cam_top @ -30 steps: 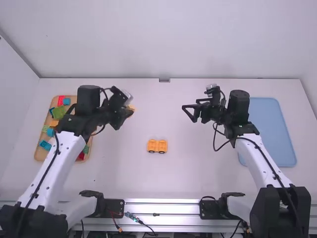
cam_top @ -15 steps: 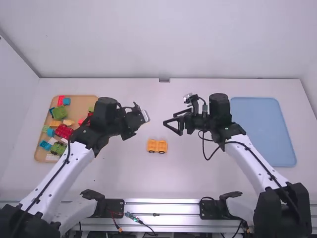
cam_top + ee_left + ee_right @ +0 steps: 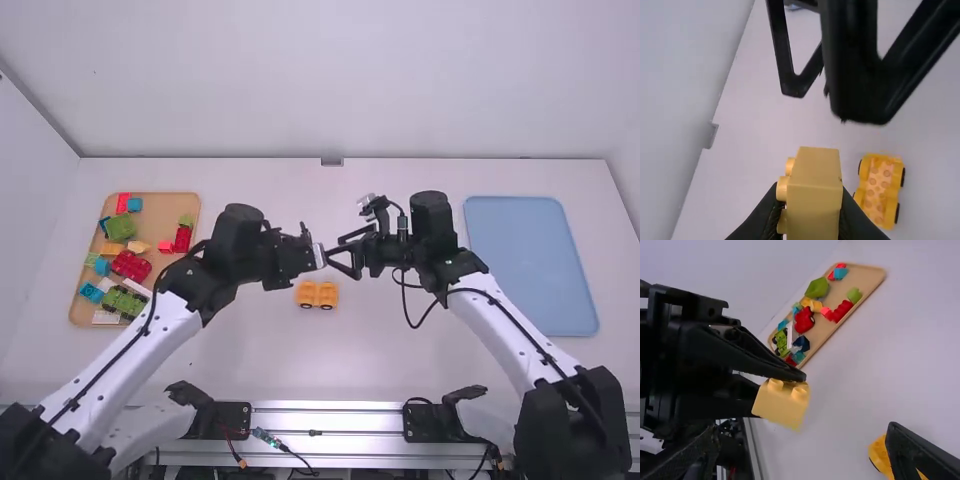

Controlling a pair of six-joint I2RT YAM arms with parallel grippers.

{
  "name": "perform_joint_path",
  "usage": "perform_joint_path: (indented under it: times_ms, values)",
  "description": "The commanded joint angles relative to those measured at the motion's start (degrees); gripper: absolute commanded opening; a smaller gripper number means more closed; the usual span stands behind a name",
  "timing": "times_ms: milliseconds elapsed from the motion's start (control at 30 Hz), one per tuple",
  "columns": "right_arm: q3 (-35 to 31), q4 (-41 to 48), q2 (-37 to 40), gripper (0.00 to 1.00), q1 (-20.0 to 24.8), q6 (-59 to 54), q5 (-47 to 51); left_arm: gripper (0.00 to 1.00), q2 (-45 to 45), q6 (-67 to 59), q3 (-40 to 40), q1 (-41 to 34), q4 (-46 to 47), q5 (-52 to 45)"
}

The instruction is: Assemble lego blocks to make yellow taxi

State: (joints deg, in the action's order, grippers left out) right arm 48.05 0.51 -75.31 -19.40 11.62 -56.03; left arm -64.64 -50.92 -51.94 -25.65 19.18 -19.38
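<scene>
Over the table's middle, my left gripper faces my right gripper. In the left wrist view, my left gripper is shut on a yellow block with studs on its side; that yellow block also stands out from the left fingers in the right wrist view. My right gripper is open, its fingers apart with nothing between them, close to the held block. An orange-yellow wheeled base lies on the table just nearer the arm bases than the grippers; this studded base is below and beside the held block.
A wooden tray at the left holds several red, green, blue and yellow blocks. On the right lies a blue tray. Both arms' wrists are close together above the table's middle.
Leaving the wooden tray's side, the left gripper has moved right with the yellow block. The right gripper has come left toward it. The wheeled base has stayed in place.
</scene>
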Motion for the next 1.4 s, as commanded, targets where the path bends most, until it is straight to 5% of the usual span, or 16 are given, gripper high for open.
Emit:
perform_joint_path:
  times_ms: [0, 700, 1000, 1367]
  values:
    - [1.81, -0.20, -0.37, 0.88, -0.15, -0.04, -1.86, 0.02, 1.02, -0.72, 0.81, -1.46, -0.79, 0.79]
    - [1.81, -0.50, -0.41, 0.75, -3.37, 2.08, 2.54, 0.03, 0.06, -0.09, 1.51, -4.48, -4.55, 2.36]
    - [1.81, -0.48, -0.41, 0.51, -3.17, 2.51, 2.49, 0.03, 0.06, -0.11, 1.51, -7.30, -4.92, 4.72]
    - [1.81, -0.09, -0.41, 0.51, -3.15, 2.56, 2.05, 0.03, 0.06, 1.88, 1.68, -8.48, -6.34, 10.29]
